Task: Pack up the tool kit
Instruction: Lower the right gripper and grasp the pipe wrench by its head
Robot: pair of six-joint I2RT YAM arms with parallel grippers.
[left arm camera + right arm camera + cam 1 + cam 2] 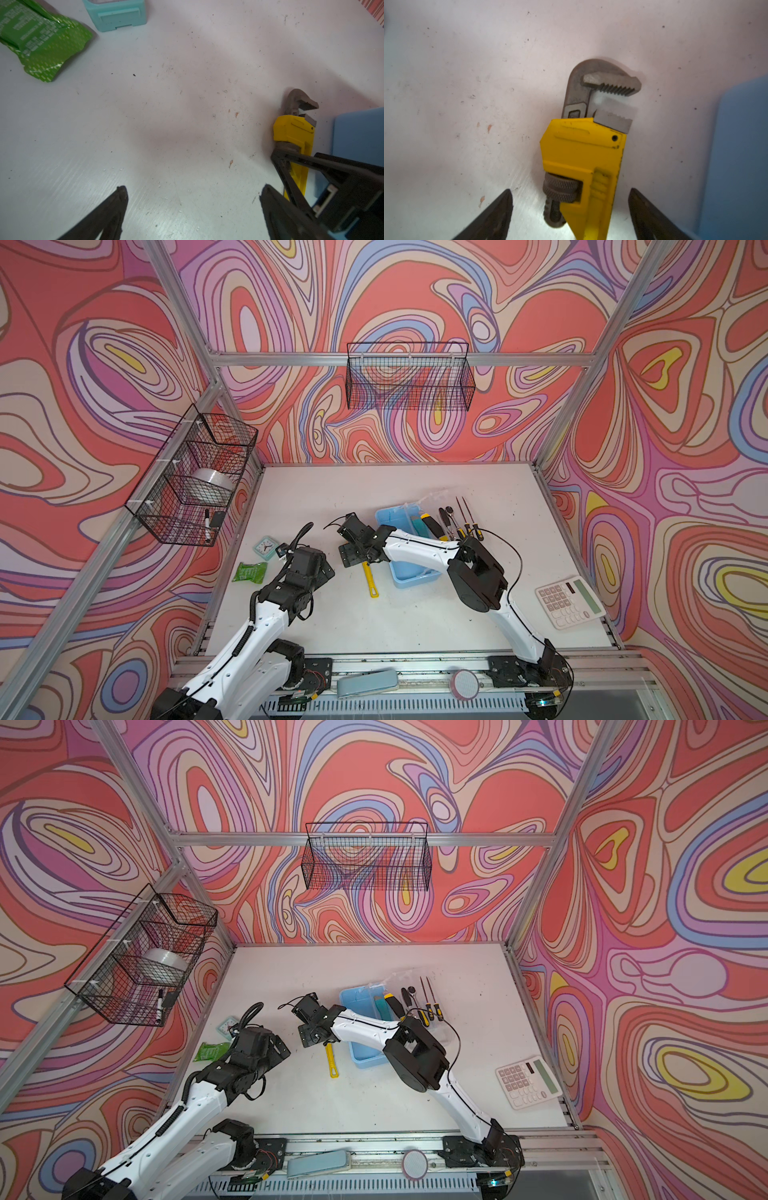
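Note:
The tool kit (411,574) (362,1054) is a light blue open box right of the table's middle, its clear lid (430,497) thrown back. My right arm crosses over it. A yellow pipe wrench (370,580) (333,1065) (583,155) lies flat on the table just left of the box (741,145). My right gripper (352,552) (570,207) is open over the wrench's head end, fingers either side of it and clear of it. My left gripper (322,568) (192,199) is open and empty above bare table, left of the wrench (295,133).
Yellow-and-black hand tools (453,522) lie at the box's far right. A mint clock (264,546) (116,14) and green packet (249,572) (39,39) sit at the left. A calculator (569,601) is at the right edge. Wire baskets (195,477) hang on the walls.

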